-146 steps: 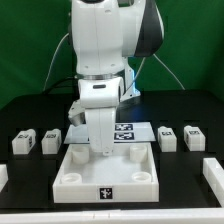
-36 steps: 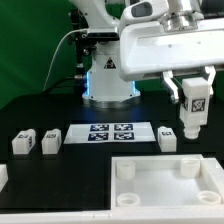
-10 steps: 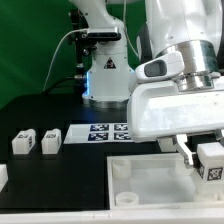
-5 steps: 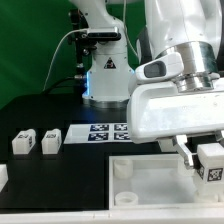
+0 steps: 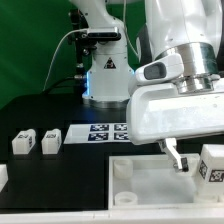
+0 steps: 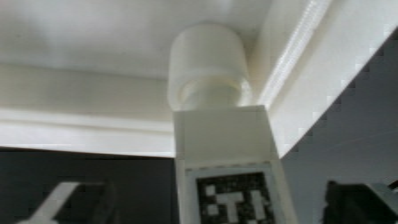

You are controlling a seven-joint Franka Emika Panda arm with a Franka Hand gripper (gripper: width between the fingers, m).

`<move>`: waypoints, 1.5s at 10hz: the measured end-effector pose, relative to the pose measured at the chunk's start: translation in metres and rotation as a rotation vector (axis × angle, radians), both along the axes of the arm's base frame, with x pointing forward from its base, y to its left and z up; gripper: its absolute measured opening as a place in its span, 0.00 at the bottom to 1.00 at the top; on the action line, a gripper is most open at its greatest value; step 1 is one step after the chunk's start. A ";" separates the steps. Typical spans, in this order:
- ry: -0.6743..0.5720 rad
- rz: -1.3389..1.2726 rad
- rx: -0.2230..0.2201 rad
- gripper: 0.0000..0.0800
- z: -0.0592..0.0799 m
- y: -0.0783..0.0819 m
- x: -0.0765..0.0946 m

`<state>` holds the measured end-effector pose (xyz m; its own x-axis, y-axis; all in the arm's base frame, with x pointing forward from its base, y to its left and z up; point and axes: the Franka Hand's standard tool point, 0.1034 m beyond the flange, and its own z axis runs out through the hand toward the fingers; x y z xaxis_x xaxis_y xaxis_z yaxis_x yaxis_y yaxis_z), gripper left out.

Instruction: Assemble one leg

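Observation:
A leg (image 5: 213,165), a small white block with a black-and-white tag, stands at the corner of the large white tray-like piece (image 5: 150,160) on the exterior view's right. My gripper (image 5: 205,165) is around it, jaws spread. One finger (image 5: 176,156) stands apart from the leg; the other is out of frame. In the wrist view the leg (image 6: 228,150) points its rounded end into the tray's corner (image 6: 107,60). The gripper (image 6: 214,205) is open there, with dark fingers (image 6: 63,203) off both sides of the leg and gaps between.
Two more legs (image 5: 22,143) (image 5: 50,141) lie on the black table at the exterior view's left. The marker board (image 5: 100,131) lies behind the tray. The arm's base (image 5: 105,70) stands at the back. The tray's corner sockets (image 5: 122,170) show on its left side.
The finger has moved away from the leg toward the exterior view's left, opening a gap. The leg has shifted slightly right and no longer touches the finger.

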<state>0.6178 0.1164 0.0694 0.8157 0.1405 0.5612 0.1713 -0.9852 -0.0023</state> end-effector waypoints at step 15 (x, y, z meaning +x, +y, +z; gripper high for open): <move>0.380 0.022 0.018 0.81 0.031 0.012 0.012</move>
<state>0.6294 0.1288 0.1003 0.9630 0.1528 0.2221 0.1757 -0.9806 -0.0873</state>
